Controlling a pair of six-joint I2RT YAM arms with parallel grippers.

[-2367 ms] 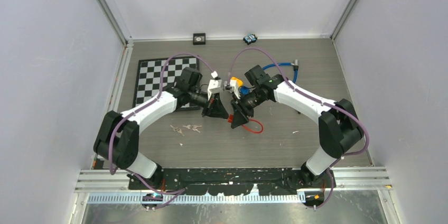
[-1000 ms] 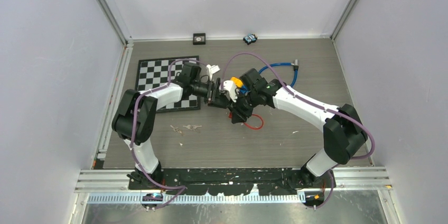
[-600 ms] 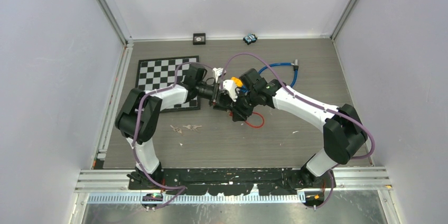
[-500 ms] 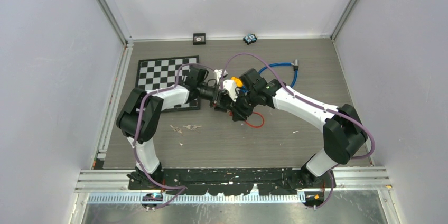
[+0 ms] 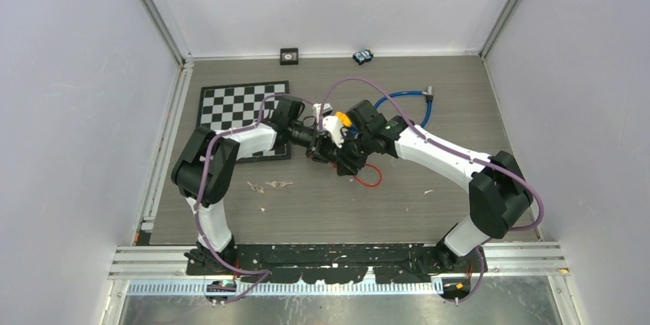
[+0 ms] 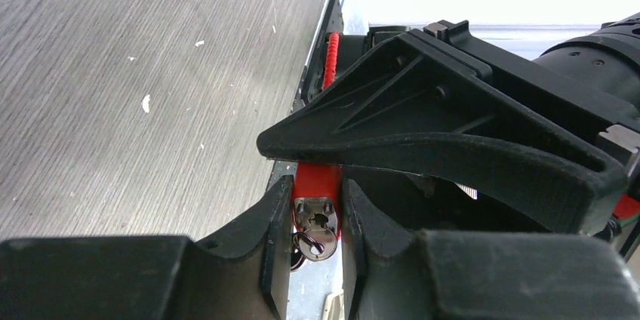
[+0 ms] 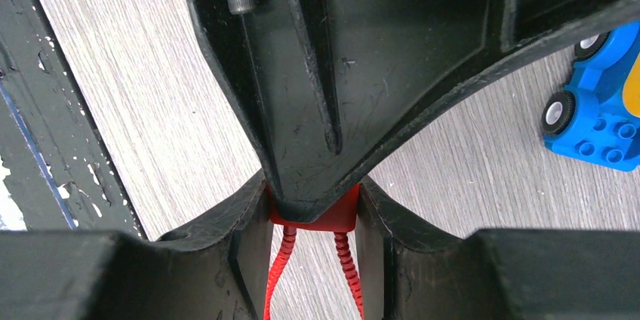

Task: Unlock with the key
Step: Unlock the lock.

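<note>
With the right tool (image 7: pixel 313 223) clamped partway shut on the red lock (image 7: pixel 337 214), the left tool (image 6: pixel 315 218) pinches the key (image 6: pixel 315 233) at its end, so the next move is probably a careful twist

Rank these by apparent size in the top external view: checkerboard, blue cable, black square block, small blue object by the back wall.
1. checkerboard.
2. blue cable, by its loop's span.
3. black square block and small blue object: both tiny, too alike to rank.

Pale walls (image 5: pixel 329 3), grey wood-grain tabletop (image 5: pixel 429 210)
</note>
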